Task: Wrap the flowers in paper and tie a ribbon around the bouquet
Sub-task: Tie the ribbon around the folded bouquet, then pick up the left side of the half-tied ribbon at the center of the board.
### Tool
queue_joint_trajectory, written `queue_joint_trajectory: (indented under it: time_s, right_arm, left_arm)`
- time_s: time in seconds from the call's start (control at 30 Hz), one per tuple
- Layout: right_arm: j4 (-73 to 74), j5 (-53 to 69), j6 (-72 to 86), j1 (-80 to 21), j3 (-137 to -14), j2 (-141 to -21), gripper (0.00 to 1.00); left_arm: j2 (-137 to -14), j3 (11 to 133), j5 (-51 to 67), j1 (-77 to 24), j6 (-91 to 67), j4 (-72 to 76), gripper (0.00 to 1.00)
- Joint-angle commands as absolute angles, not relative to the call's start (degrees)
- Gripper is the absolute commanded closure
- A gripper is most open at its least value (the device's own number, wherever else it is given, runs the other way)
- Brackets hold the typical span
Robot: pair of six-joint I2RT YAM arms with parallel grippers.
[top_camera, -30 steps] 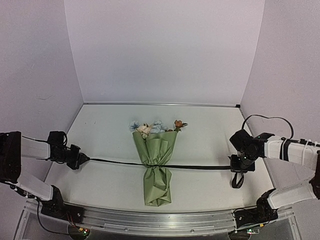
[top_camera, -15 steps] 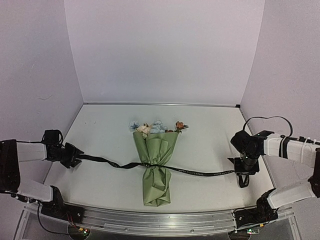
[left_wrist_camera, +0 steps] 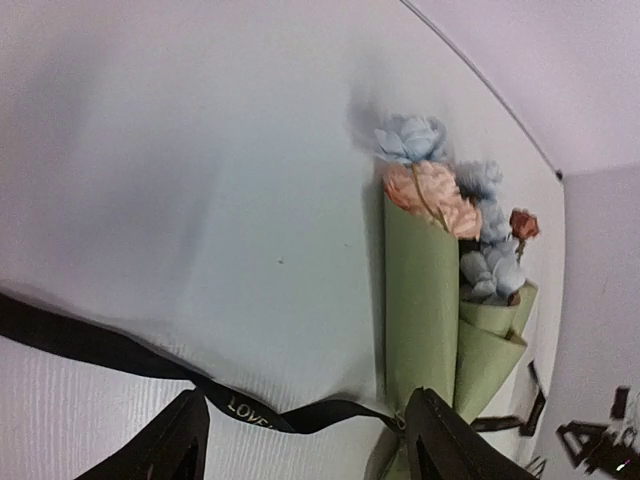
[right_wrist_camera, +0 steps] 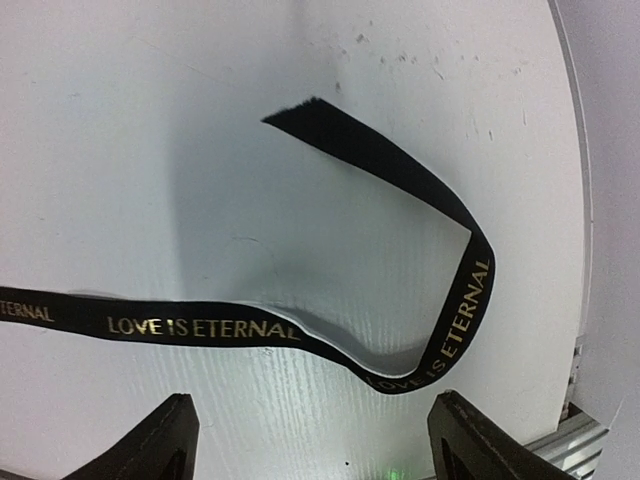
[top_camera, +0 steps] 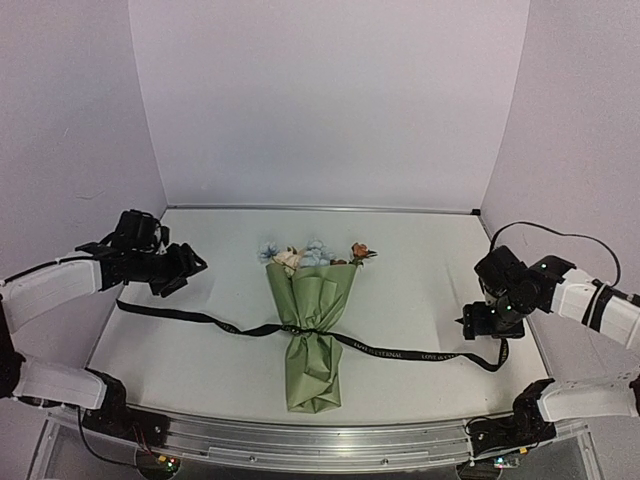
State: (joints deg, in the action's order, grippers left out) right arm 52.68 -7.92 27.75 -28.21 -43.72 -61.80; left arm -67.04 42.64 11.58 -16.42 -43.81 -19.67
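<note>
White worktop [top_camera: 420,250], pale lilac walls [top_camera: 330,100]: the left claw [top_camera: 183,272] hangs wide and empty off the bouquet's [top_camera: 312,330] left side, and the right claw [top_camera: 488,322] hangs equally wide and empty off its right. Neither touches the black ribbon [top_camera: 400,352], lettered "LOVE IS ETERNAL". It lies slack around the bouquet's pinched waist, with tails trailing to both sides and the right one curling into a loop. Blue, cream and brownish-orange flowers [top_camera: 300,255] poke from the far, wide end of the olive-green paper [top_camera: 320,290] cone, which lies flat.
</note>
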Motion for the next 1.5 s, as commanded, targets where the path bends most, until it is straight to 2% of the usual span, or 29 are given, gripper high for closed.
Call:
queue_joint_trajectory:
  time_s: [0.0, 0.13, 0.27, 0.5, 0.67, 0.87, 1.07, 1.27, 1.47]
  right_arm:
    - [50.57, -5.94, 24.56, -29.97, -47.26, -60.69, 0.17]
    - [47.99, -3.95, 22.59, -32.32, -48.2, -60.89, 0.14]
    - [47.13, -3.19, 21.17, -34.25, -49.28, -61.59, 0.12]
    - [46.75, -2.32, 19.97, -35.67, -50.19, -63.32, 0.06]
    - [45.72, -1.96, 19.84, -36.68, -49.7, -63.81, 0.06]
    - [44.09, -1.32, 19.77, -37.66, -49.12, -64.3, 0.06]
    - [43.25, -0.83, 19.8, -38.66, -48.95, -64.92, 0.06]
    - [42.72, -1.0, 19.78, -39.25, -48.93, -65.24, 0.07]
    - [42.62, -1.17, 19.69, -39.84, -49.2, -65.45, 0.08]
  left_arm:
    - [-75.58, 51.72, 4.62, -27.14, -32.57, -26.95, 0.3]
    - [-83.18, 58.28, 1.91, -33.19, -26.36, -32.94, 0.32]
    - [-89.79, 62.61, 0.57, -35.19, -20.85, -38.28, 0.35]
    - [-95.68, 64.74, -1.33, -35.99, -22.89, -41.49, 0.4]
    - [-97.28, 64.67, -2.67, -36.04, -25.89, -43.73, 0.45]
    - [-97.74, 62.3, -3.52, -35.99, -31.16, -42.95, 0.37]
    - [-95.79, 58.63, -3.48, -35.11, -41.09, -38.52, 0.37]
    - [-92.5, 53.19, -3.54, -33.56, -52.39, -32.23, 0.41]
    - [-91.94, 51.34, -3.75, -33.61, -55.22, -27.52, 0.47]
